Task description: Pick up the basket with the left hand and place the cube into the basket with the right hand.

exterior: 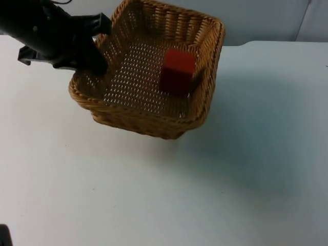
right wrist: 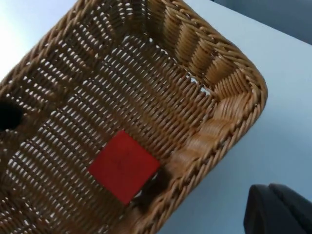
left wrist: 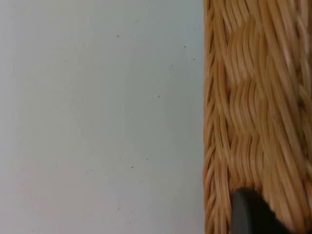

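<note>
The red cube lay inside the basket, near its right wall — the job looked done. The left gripper pinched the basket's left rim, holding it tilted. I could not tell how the right gripper's fingers stood.

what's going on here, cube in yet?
Yes. The red cube lies inside the wicker basket, near its right-hand wall. The left gripper grips the basket's left rim and holds it tilted above the white table, which carries the basket's shadow. The right gripper is off to the side of the basket, outside its rim, with nothing in it, looking down into the basket at the cube.
</note>
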Robot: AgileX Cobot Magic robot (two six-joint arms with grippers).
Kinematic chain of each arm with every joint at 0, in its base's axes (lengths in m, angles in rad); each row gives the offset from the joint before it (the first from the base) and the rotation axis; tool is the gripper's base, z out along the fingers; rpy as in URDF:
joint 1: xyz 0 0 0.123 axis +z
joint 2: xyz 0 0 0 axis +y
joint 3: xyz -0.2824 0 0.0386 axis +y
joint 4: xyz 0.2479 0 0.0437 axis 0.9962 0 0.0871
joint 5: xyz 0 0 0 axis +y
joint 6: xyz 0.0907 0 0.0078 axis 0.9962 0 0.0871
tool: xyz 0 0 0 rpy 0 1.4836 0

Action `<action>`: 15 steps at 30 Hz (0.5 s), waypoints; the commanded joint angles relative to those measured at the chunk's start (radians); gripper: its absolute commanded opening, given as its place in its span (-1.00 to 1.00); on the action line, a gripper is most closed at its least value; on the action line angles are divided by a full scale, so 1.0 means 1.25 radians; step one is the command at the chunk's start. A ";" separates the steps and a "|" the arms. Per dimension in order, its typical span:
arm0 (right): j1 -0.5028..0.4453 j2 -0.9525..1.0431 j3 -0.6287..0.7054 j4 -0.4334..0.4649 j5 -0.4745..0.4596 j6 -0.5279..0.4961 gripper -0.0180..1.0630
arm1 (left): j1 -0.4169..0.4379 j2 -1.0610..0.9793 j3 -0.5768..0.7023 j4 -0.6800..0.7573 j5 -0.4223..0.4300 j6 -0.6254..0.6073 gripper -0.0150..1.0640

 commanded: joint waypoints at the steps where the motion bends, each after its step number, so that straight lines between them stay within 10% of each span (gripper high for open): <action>1: -0.003 -0.006 -0.004 0.011 -0.012 -0.012 -0.97 | -0.019 0.012 -0.006 -0.046 0.009 -0.005 -0.98; 12: -0.003 -0.006 -0.004 0.005 -0.019 -0.025 -0.97 | -0.033 0.143 -0.006 -0.056 0.066 -0.005 -0.91; 15: -0.003 -0.006 -0.004 0.005 -0.038 -0.029 -0.97 | -0.033 0.162 -0.006 -0.053 0.066 0.025 -0.48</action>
